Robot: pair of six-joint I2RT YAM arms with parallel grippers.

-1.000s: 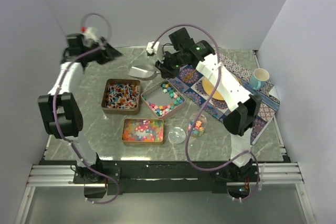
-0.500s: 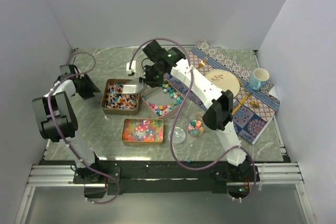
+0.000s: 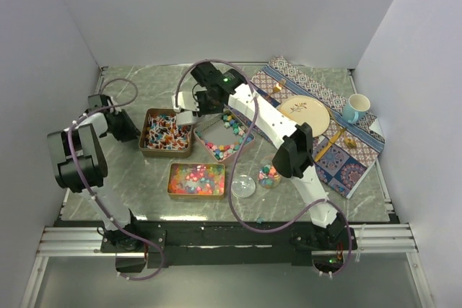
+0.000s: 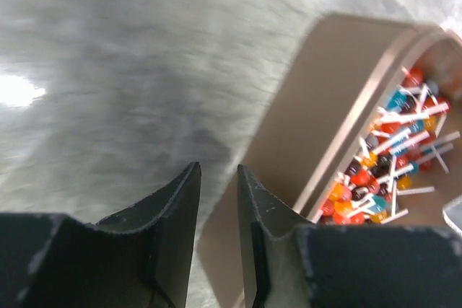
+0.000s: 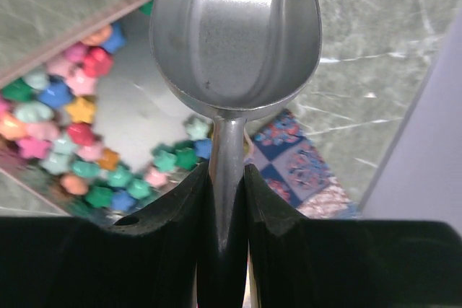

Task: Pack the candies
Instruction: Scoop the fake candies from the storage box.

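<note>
Three copper tins hold the candies: unwrapped stick sweets (image 3: 166, 131), pastel star pieces (image 3: 225, 138) and tiny glossy beads (image 3: 196, 178). My right gripper (image 3: 194, 109) is shut on the handle of a metal scoop (image 3: 184, 117). In the right wrist view the scoop (image 5: 234, 34) is empty and hangs over a corner of the star candies (image 5: 65, 128), with the gripper (image 5: 227, 171) clamped on its handle. My left gripper (image 3: 132, 129) is low beside the left wall of the stick-sweet tin (image 4: 317, 128). Its jaws (image 4: 216, 171) stand a narrow gap apart, holding nothing; stick sweets (image 4: 390, 156) show beyond.
A clear jar (image 3: 271, 173) with some candies stands front right of the tins, its lid (image 3: 244, 187) beside it. A patterned placemat (image 3: 339, 153) on the right carries a plate (image 3: 303, 113) and a mug (image 3: 355, 108). White walls close in the table.
The left arm has dropped from the back left to the table beside the stick-sweet tin. The right arm has lowered the scoop over the tins.
</note>
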